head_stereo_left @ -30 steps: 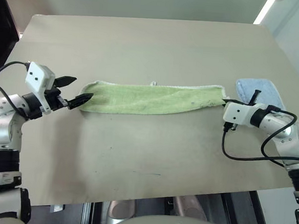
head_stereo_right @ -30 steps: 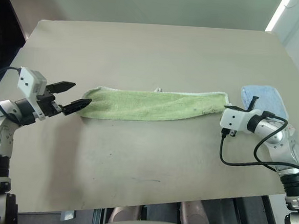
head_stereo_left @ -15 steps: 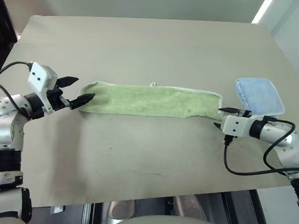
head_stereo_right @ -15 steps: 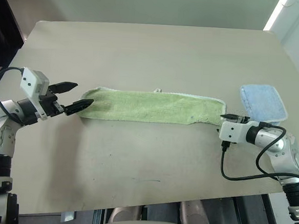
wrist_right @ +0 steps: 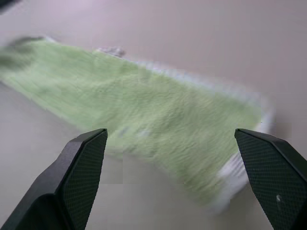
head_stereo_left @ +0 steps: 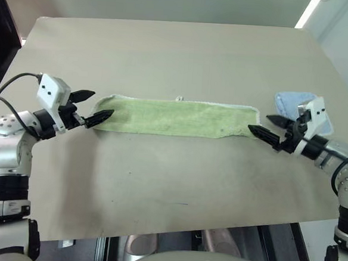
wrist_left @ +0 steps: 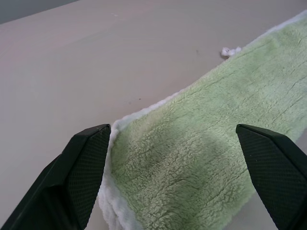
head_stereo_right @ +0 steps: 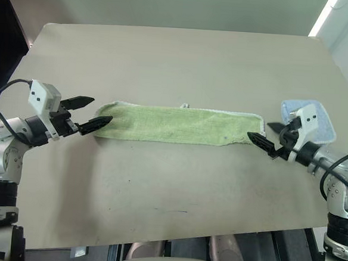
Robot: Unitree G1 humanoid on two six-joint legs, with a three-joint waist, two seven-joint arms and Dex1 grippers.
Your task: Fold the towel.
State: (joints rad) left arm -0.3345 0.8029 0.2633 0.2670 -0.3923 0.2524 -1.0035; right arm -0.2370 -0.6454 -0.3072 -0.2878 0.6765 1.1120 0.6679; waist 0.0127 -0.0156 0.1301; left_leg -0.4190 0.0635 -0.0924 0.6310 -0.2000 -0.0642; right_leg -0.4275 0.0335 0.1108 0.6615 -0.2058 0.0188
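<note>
A robot test bench, probably in a laboratory or workshop room. A broad tabletop [head_stereo_left: 179, 53] covered in plain beige sheet fills most of the head views, bare apart from the green towel [head_stereo_left: 178, 117] and a small blue cloth [head_stereo_right: 326, 126]. Exposed black cables [head_stereo_left: 3, 92] loop from the arms' wrist camera units [head_stereo_left: 51, 92]. Behind the table stands an unadorned pale wall [head_stereo_left: 171, 2]; a bright strip [head_stereo_left: 306, 11] at the far right is possibly a ceiling light or window edge.
</note>
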